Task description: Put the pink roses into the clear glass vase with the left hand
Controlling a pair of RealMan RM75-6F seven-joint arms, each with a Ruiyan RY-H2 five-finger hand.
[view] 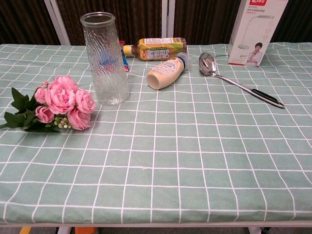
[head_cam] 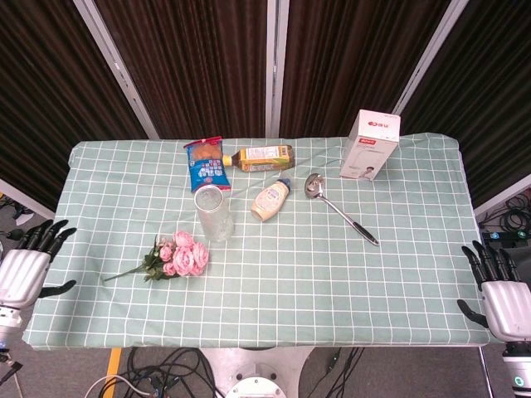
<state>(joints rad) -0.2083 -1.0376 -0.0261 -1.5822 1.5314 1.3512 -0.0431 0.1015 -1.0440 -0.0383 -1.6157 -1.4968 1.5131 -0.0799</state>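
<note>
The pink roses (head_cam: 184, 255) (view: 63, 101) lie on the green checked tablecloth with their green stem pointing left. Just behind and right of them stands the clear glass vase (head_cam: 213, 213) (view: 105, 58), upright and with nothing in it. My left hand (head_cam: 29, 265) hovers off the table's left edge, well left of the roses, fingers spread and holding nothing. Off the right front corner is my right hand (head_cam: 496, 292), also with fingers apart and nothing in it. Neither hand shows in the chest view.
Behind the vase lie a blue snack bag (head_cam: 207, 163), a tea bottle (head_cam: 262, 157) and a squeeze bottle (head_cam: 270, 200). A ladle (head_cam: 338, 207) lies to the right, and a white box (head_cam: 369, 144) stands at the back right.
</note>
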